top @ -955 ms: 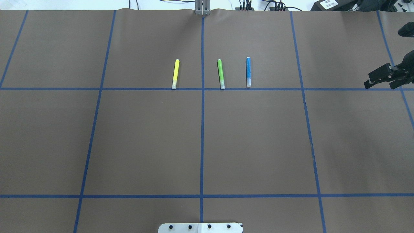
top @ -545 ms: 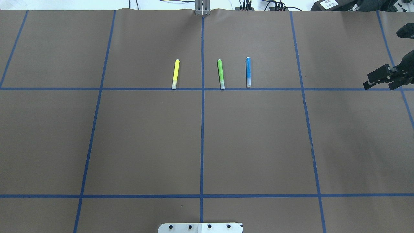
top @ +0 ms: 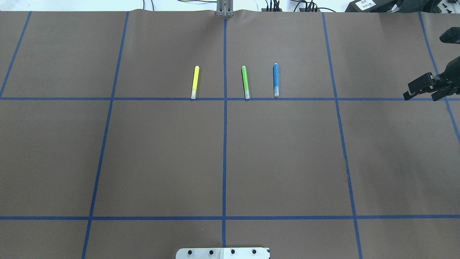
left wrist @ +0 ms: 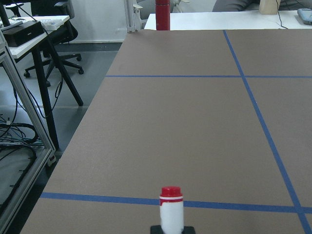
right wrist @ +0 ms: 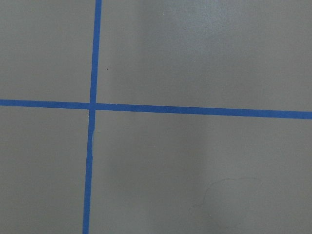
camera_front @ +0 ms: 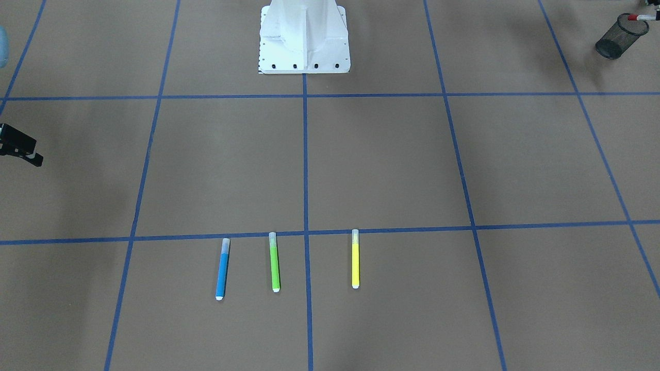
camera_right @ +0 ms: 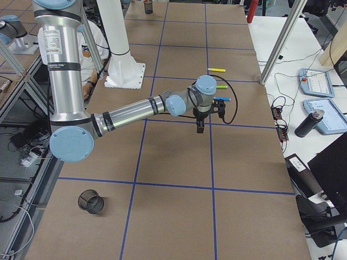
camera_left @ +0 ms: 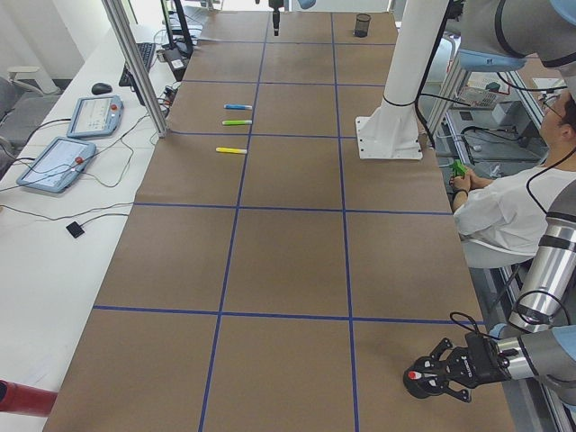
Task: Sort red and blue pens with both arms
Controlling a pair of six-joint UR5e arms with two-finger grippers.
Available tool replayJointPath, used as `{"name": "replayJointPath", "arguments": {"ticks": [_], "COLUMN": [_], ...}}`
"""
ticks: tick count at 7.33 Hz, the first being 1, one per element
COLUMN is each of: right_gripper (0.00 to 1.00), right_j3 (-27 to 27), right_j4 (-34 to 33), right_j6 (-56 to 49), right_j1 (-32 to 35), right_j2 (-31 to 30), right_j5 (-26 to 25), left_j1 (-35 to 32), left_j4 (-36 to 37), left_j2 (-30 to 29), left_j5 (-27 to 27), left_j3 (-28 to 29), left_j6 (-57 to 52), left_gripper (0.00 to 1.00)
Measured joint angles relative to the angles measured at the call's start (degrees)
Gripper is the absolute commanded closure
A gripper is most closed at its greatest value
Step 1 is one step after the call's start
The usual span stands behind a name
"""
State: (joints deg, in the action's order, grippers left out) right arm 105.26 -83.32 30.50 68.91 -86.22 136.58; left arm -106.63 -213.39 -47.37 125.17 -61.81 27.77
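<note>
Right claw [top: 419, 96] still, spread; left claw [camera_left: 425, 380] grips red pen [left wrist: 171, 210].

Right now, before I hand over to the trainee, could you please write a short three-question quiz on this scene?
1. True or false: the green-barrelled marker lies between the yellow marker and the blue marker with the translucent cap.
2. Which holds the white-barrelled, red-capped pen? A) left gripper B) right gripper C) nothing
3. How many markers lie flat on the brown paper-covered table?
Key: 1 true; 2 A; 3 three.
</note>
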Motion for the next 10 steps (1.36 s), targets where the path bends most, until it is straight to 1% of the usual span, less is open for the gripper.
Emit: {"name": "replayJointPath", "arguments": {"ticks": [1, 2, 4, 8, 10], "right_gripper": [0.00, 0.00, 0.00, 0.00, 0.00], "right_j3": [-0.05, -0.08, -0.07, -0.03, 0.02], "right_j4": [0.00, 0.00, 0.00, 0.21, 0.26], "right_j6": [0.00, 0.00, 0.00, 2.00, 2.33], "right_j1": [0.00, 0.00, -0.01, -0.50, -0.59], "right_j2": [0.00, 0.00, 0.00, 0.08, 0.11], "right_j5": [0.00, 0.00, 0.00, 0.00, -0.02], "left_j1": [-0.01, -0.01, 0.01, 0.01, 0.07], "left_j4": [-0.01, -0.01, -0.07, -0.02, 0.66], "left_j2": [-0.12, -0.35, -0.65, -1.01, -3.58], "left_j5": [0.06, 0.12, 0.27, 1.11, 3.11], "left_j3": [-0.03, -0.06, -0.05, -0.12, -0.46], "left_j6": [0.00, 0.00, -0.02, 0.01, 1.49], "left_gripper": [0.92, 0.69, 0.00, 0.00, 0.00]}}
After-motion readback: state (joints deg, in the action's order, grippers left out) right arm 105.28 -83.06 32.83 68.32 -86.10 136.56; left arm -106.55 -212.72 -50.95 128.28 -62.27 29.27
